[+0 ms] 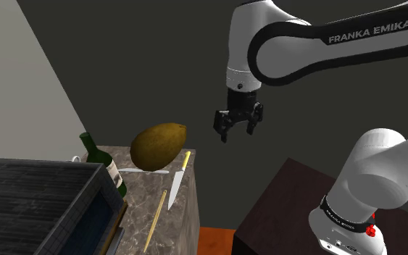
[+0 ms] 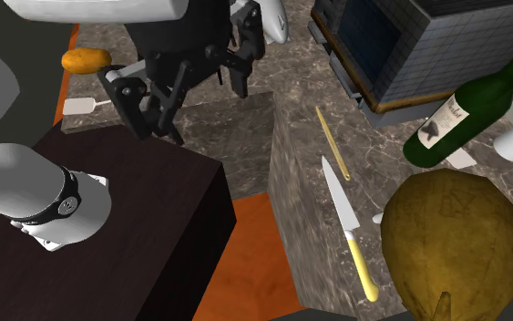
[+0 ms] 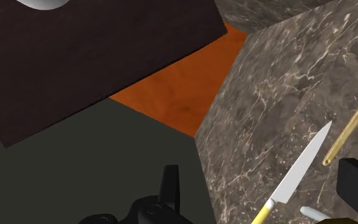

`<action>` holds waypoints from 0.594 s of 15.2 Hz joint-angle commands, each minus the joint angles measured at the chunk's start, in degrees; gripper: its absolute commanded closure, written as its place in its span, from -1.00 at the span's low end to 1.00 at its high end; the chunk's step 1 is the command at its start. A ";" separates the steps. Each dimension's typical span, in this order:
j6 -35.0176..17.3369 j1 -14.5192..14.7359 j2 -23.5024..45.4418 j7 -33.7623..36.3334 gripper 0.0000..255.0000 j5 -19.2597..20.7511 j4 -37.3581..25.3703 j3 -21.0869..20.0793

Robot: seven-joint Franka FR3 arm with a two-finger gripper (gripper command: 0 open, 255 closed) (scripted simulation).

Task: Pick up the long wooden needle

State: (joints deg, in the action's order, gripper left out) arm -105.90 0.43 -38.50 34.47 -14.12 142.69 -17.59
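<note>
Shoulder and second exterior views look down oppositely over one shared stone counter (image 1: 140, 203).

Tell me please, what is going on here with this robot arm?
The white arm's black gripper hangs in the air beside the marble counter, fingers open and holding nothing. The long thin yellowish wooden needle lies untouched on the counter, next to a yellow-handled knife.

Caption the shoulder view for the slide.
Open gripper hovers beyond the counter edge, apart from the needle and knife.
</note>
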 commanded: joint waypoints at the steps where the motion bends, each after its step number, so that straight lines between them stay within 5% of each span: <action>1: -2.92 -0.12 3.00 4.15 -1.00 -1.00 -0.27 -3.09; 9: -14.41 -2.75 18.92 21.06 -1.00 0.11 -4.55 -14.92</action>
State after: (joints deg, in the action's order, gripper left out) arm -118.81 -1.96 -21.50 53.07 -14.40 138.60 -31.10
